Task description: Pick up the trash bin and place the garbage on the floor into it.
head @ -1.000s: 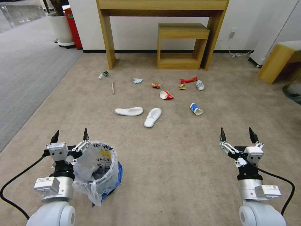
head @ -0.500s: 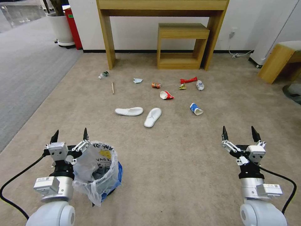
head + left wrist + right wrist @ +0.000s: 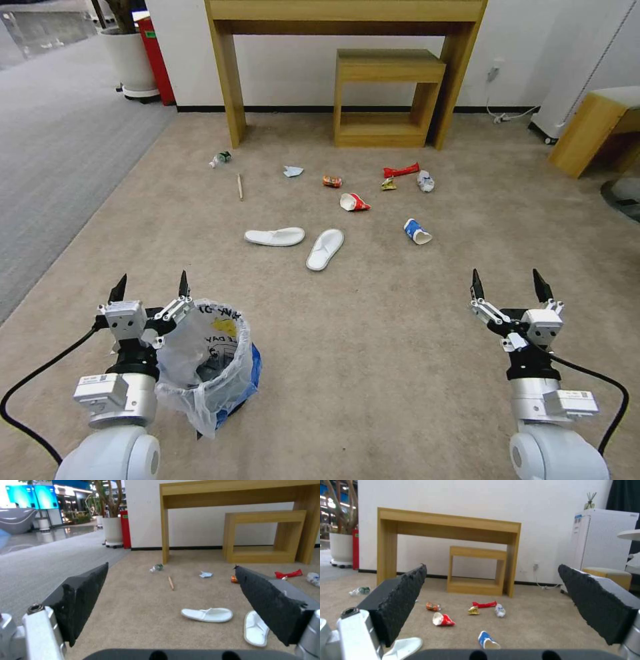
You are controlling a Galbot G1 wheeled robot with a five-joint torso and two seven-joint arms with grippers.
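Bin (image 3: 217,363) stands on the carpet floor (image 3: 373,347) at near left, bag rim crinkled open, just beside the left gripper (image 3: 151,287). Left jaws spread wide, holding nothing; the inner one sits at the bag's edge, contact not clear. Position matches the earlier frames apart from a slight drift.

Right gripper (image 3: 508,285) hovers at near right, well apart from the bin, jaws also spread and empty. Since a second ago it has shifted slightly up and to the right, then held.

Garbage unmoved, all lying farther out: two slippers (image 3: 275,236) nearest, side by side; blue cup (image 3: 417,232) to their right; red-white cup (image 3: 353,202), orange can (image 3: 332,181), red wrapper (image 3: 401,171), mask (image 3: 292,171), stick (image 3: 240,187) and bottle (image 3: 219,159) beyond.

Wooden console (image 3: 347,13) and a small stool (image 3: 388,67) against the wall behind.
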